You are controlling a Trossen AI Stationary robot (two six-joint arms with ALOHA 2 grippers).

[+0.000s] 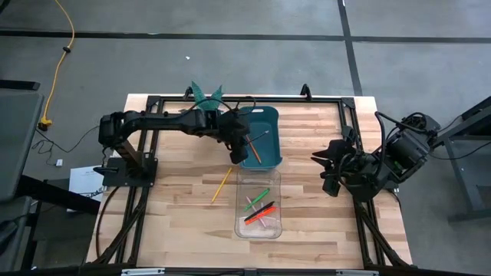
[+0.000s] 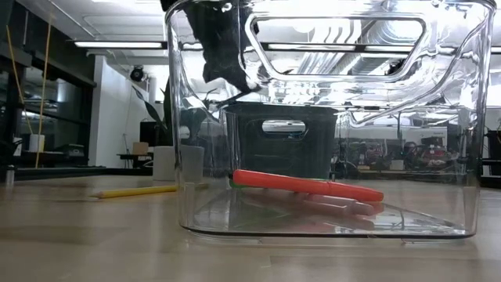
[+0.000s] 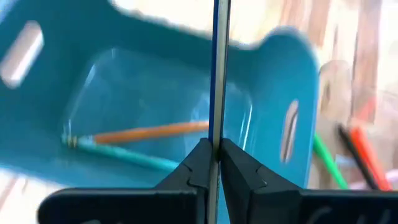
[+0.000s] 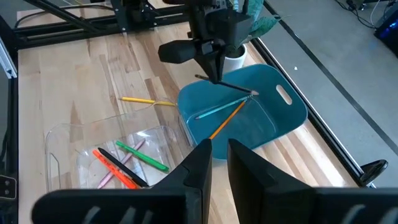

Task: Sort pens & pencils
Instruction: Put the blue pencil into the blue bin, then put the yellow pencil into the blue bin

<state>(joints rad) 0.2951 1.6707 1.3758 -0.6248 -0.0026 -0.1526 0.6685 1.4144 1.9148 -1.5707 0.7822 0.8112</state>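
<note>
My left gripper (image 4: 214, 76) hangs over the teal bin (image 1: 273, 116), shut on a thin dark pencil (image 4: 237, 89). An orange pencil (image 3: 149, 131) and a teal one (image 3: 124, 154) lie on the bin's floor. A yellow pencil (image 1: 222, 185) lies flat on the table left of the clear bin (image 1: 239, 201). In the clear bin lie green (image 4: 144, 155), red (image 2: 305, 185), black (image 4: 124, 167) and pink pens. My right gripper (image 4: 216, 152) waits raised over the table's right side, open with nothing between its fingers. My left gripper pinches the dark pencil's shaft (image 3: 216, 138) between its two fingers, nearer one end than the other. The fingers slant down from above and lie across the pencil. The pencil is lifted clear over the teal bin, its metal-tipped end (image 4: 253, 93) sticking out sideways.
A potted plant (image 1: 205, 93) with green leaves stands at the far edge, just left of the teal bin. The two bins nearly touch at mid-table. Bare wood lies left and right of the bins; a black frame (image 1: 146, 165) borders the table.
</note>
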